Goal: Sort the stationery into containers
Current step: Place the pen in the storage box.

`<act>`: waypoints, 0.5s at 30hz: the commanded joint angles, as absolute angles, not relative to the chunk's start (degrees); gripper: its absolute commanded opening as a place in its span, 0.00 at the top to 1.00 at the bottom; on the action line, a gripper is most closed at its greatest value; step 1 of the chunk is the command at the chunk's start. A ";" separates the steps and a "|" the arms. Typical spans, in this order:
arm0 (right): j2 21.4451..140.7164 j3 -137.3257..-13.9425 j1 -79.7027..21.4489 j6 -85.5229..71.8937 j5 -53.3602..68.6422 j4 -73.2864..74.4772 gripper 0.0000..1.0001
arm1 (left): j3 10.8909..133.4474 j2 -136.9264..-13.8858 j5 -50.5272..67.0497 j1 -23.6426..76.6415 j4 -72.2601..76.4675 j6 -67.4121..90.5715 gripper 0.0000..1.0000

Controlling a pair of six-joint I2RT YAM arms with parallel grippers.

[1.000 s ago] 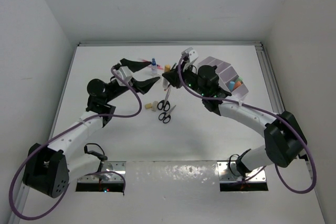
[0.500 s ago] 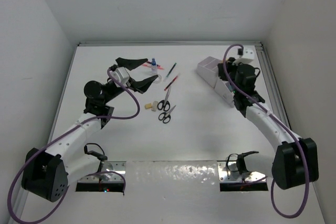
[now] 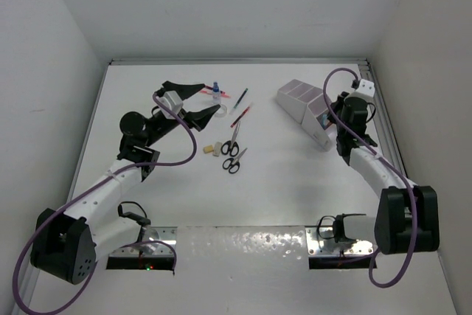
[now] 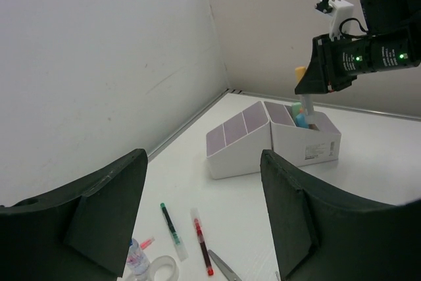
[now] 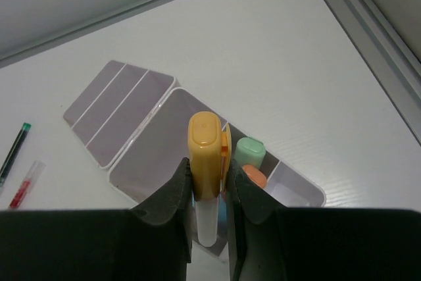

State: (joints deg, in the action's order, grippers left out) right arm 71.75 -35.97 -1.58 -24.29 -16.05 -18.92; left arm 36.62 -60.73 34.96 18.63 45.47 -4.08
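Observation:
My right gripper [image 5: 209, 170] is shut on a yellow-capped capsule-shaped piece [image 5: 205, 153] and holds it upright over a compartment of the white organiser [image 5: 138, 126], beside a green piece [image 5: 250, 151] and an orange piece [image 5: 253, 176] standing inside. In the top view the right gripper [image 3: 333, 113] is over the organiser [image 3: 302, 99]. My left gripper [image 3: 198, 101] is open and empty above the tape ring [image 4: 163, 269], blue-capped bottle [image 3: 216, 92], red pen [image 4: 200, 251] and green-black pen [image 4: 170, 228]. Two scissors [image 3: 232, 138] [image 3: 234, 161] and beige erasers [image 3: 212, 150] lie on the table.
White walls close in the table on three sides. A metal rail [image 3: 380, 119] runs along the right edge just behind the organiser. The arm bases and purple cables [image 3: 184, 154] sit at the near edge.
My right arm has swung from the middle of the table, by the scissors, over to the organiser at the right, carrying the yellow piece. The left gripper has barely moved.

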 commanded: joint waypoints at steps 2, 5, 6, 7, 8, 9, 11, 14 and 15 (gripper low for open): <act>73.74 -34.98 -1.41 -20.84 -12.40 -26.80 1.00 | 36.91 -60.73 34.10 18.02 46.32 -4.13 0.33; 75.32 -34.28 -1.32 -18.29 -9.06 -30.14 1.00 | 37.09 -61.08 33.84 17.93 46.14 -4.39 0.33; 75.67 -34.28 -1.32 -18.02 -8.18 -30.32 1.00 | 37.09 -61.17 33.75 17.93 46.14 -4.57 0.33; 76.46 -34.36 -1.32 -17.50 -6.78 -30.50 1.00 | 37.18 -61.26 33.58 17.93 46.06 -4.66 0.33; 76.81 -34.02 -1.32 -17.32 -6.25 -30.67 1.00 | 37.18 -61.26 33.31 17.93 46.05 -4.66 0.32; 77.16 -33.58 -1.32 -17.05 -5.72 -31.28 1.00 | 37.09 -61.35 33.22 18.02 46.14 -4.75 0.33; 77.61 -30.86 -1.32 -16.88 -4.75 -34.71 1.00 | 37.09 -61.44 33.05 17.93 46.32 -4.75 0.33; 78.48 -27.34 -1.32 -15.39 -2.65 -39.63 1.00 | 37.00 -61.44 33.05 18.02 46.06 -5.01 0.33; 79.01 -26.81 -1.32 -13.99 -2.38 -40.51 1.00 | 37.09 -61.44 33.05 17.93 46.05 -5.18 0.33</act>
State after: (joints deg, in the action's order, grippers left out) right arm 77.87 -28.51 -1.30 -16.62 -6.66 -34.06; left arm 36.62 -61.28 33.39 18.63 44.71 -4.32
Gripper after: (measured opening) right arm 0.189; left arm 0.674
